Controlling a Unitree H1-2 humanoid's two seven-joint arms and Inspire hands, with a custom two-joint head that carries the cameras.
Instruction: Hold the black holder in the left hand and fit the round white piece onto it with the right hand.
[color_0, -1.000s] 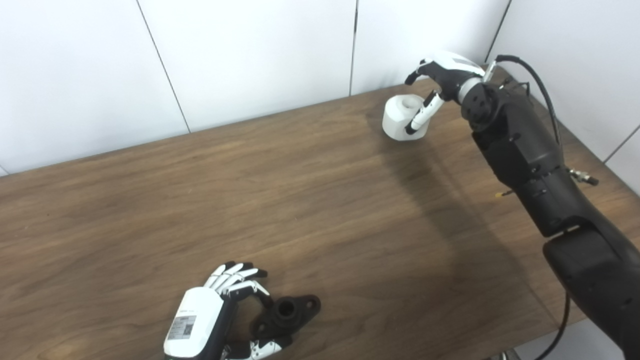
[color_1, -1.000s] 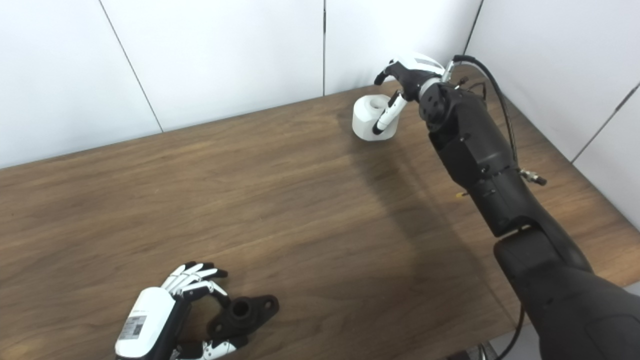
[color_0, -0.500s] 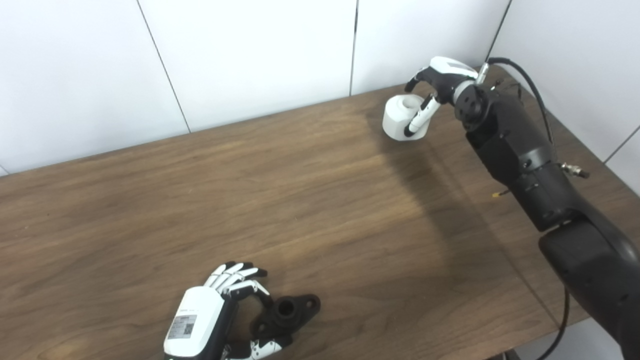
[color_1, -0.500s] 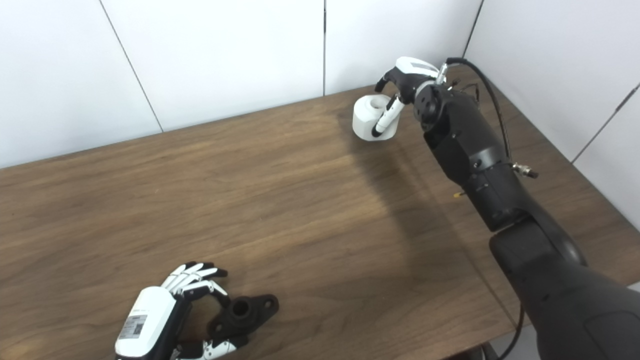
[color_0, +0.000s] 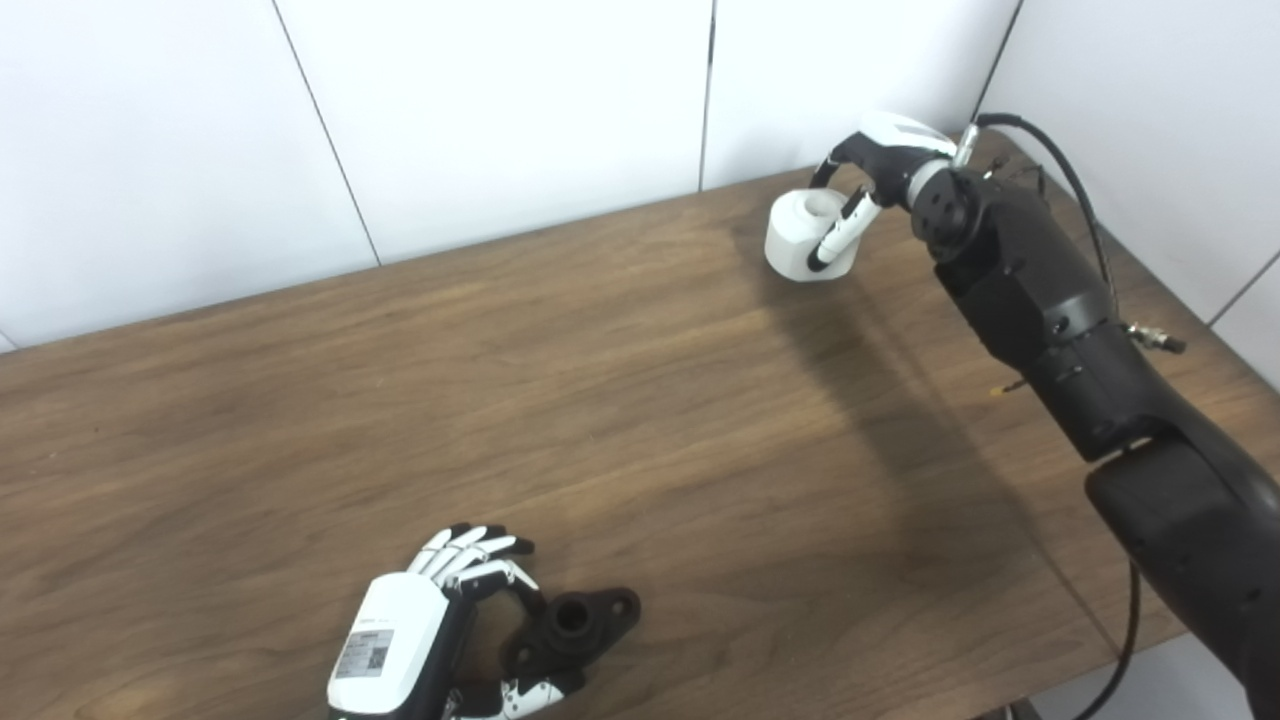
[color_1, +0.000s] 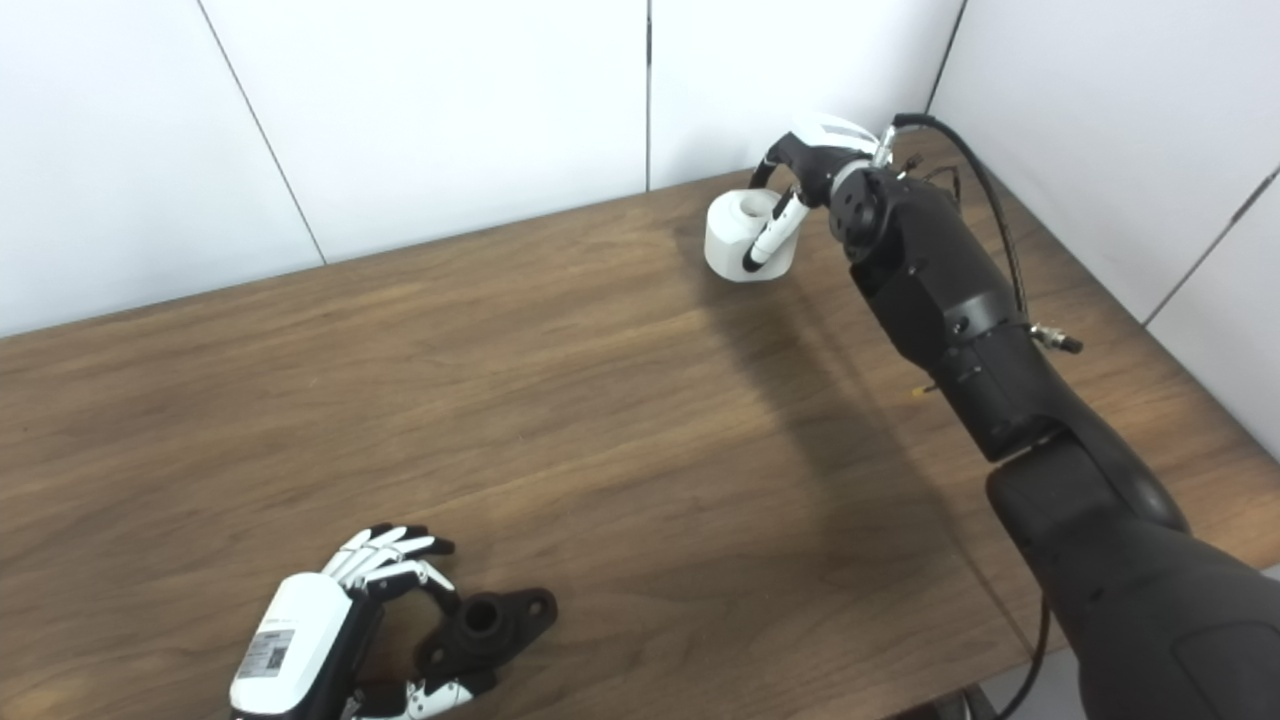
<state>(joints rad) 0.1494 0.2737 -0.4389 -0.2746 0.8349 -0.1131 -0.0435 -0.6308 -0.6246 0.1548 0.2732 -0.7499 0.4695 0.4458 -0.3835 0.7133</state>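
The black holder (color_0: 577, 626) lies flat on the wooden table (color_0: 620, 400) at the near edge. My left hand (color_0: 400, 640) is around its left end, one finger curled over the top and the thumb under the lower lug; the other fingers stick out straight. The round white piece (color_0: 795, 242) stands upright at the far right of the table. My right hand (color_0: 880, 160) is closed on it, thumb across its near side and fingers curled down behind it. The piece rests on the table. The same scene shows in the right eye view, with the piece (color_1: 728, 238) and holder (color_1: 487, 625).
White wall panels (color_0: 500, 120) rise right behind the table's far edge, close to the white piece. A black cable (color_0: 1065, 165) loops from my right wrist. The table's right edge (color_0: 1180, 330) runs beside my right forearm.
My right hand has come down onto the white piece and its fingers have curled in behind it. The piece, the holder and my left hand have not moved.
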